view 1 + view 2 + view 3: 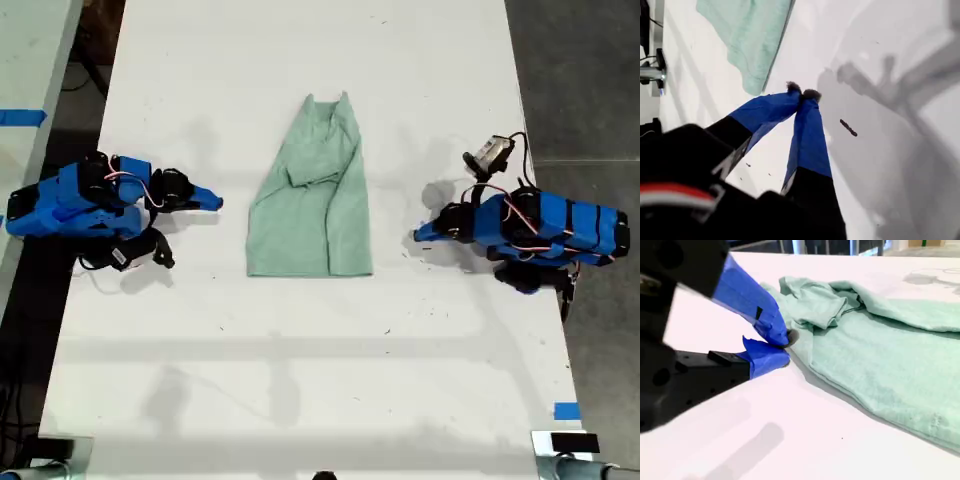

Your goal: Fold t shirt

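T shirt (312, 200) lying half folded lengthwise on the counter (300, 380).
Both grippers' jaws are sitting closed and empty; cross folds are remaining.

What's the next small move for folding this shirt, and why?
Probably open my second gripper and ease it toward the near edge of the t shirt. The shirt lies flat as a narrow strip with its sides folded in. Both my second gripper and my first gripper are shut and hold nothing.
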Robot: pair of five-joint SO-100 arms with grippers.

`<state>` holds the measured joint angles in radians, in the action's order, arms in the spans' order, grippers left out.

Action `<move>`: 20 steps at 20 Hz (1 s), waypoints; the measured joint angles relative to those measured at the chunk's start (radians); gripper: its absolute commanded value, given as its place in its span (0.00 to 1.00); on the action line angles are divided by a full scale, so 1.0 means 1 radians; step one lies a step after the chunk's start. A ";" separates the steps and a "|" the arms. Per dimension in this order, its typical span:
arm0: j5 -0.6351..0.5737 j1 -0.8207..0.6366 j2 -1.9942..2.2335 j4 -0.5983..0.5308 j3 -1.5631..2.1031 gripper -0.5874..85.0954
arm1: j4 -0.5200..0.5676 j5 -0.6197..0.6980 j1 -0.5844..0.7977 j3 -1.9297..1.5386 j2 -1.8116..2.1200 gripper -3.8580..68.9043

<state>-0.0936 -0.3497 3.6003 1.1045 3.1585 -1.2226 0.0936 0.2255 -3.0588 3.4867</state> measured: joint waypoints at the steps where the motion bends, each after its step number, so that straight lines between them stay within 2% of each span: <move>1: 0.000 0.006 0.000 0.000 0.000 0.01 | 0.000 0.000 0.000 0.000 0.000 0.07; 6: 0.000 0.074 0.000 -0.064 0.026 0.01 | -0.025 -0.063 0.000 0.000 0.000 0.07; 20: 0.000 0.094 0.000 -0.066 0.031 0.01 | -0.046 -0.098 -0.009 0.000 0.000 0.07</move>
<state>-0.0936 -0.2562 3.6003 1.0385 3.1891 -1.2686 -0.0046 0.2163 -3.0588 3.4867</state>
